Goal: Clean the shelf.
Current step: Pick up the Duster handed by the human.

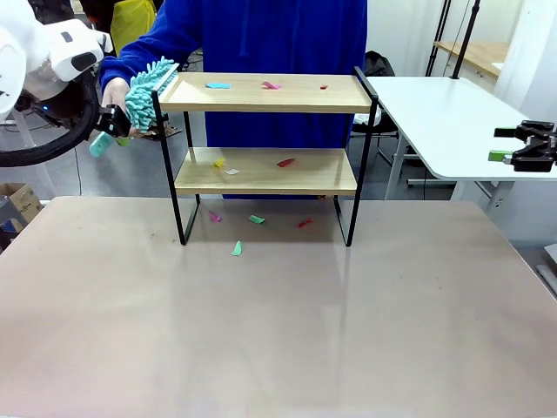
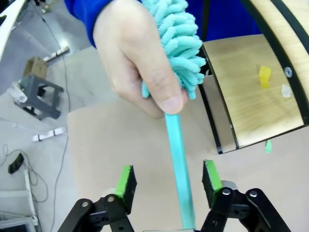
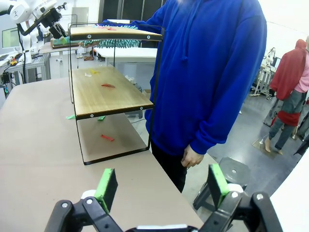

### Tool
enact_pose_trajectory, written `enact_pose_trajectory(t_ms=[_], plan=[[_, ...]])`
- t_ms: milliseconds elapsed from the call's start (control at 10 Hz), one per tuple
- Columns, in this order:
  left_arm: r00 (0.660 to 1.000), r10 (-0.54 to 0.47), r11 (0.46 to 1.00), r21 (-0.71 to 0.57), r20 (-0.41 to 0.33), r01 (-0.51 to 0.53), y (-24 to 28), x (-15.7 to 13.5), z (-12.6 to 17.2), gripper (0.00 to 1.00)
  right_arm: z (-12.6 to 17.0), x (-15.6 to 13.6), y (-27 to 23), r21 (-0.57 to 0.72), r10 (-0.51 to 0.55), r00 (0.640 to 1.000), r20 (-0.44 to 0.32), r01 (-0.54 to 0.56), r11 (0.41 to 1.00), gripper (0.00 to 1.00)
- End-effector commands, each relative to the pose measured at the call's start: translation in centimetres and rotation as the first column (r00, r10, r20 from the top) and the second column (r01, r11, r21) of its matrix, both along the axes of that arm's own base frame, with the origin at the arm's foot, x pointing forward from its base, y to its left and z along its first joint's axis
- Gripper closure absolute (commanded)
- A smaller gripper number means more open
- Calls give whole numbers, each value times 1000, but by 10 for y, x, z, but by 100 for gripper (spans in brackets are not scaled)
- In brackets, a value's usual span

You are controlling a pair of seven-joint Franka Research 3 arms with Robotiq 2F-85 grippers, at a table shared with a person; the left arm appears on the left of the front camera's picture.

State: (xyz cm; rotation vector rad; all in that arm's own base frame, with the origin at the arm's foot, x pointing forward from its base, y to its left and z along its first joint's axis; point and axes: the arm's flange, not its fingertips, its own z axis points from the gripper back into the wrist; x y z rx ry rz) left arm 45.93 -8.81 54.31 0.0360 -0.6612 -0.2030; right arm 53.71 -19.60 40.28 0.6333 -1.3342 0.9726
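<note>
Teal duster [image 2: 178, 29] comes handle-first from the person's hand [image 2: 133, 63], so the left gripper [image 2: 169, 169] brackets it, pads spread, not yet touching. Scrap-strewn shelf [image 1: 261, 103] stands at twelve o'clock on the table; right gripper [image 3: 161, 181] hangs empty, spread wide, at three.

Beige table [image 1: 261, 331], shelf [image 1: 261, 178] on it, scraps [image 1: 237, 249] strewn
</note>
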Motion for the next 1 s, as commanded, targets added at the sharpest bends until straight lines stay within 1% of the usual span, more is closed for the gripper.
enact_pose_trajectory(t_ms=[0,100,200,300,400,900], plan=[[999,39,999,23,1,-39,-8,2,1,100,2,0,2,-1,3,1000,4,-3,1000,0],[999,46,999,15,0,-46,-7,2,1,100,2,0,2,-1,3,1000,4,-3,1000,0],[999,52,999,-5,-4,-52,-7,3,3,85,2,0,2,-1,3,1000,4,-3,1000,0],[999,51,999,-16,-4,-51,-7,1,3,95,2,0,2,-1,3,1000,4,-3,1000,0],[998,56,998,-26,0,-56,-6,1,4,100,2,0,2,-1,3,1000,4,-3,1000,0],[995,101,994,-34,-22,-101,-3,2,10,100,2,0,2,-1,3,1000,4,-3,1000,0]])
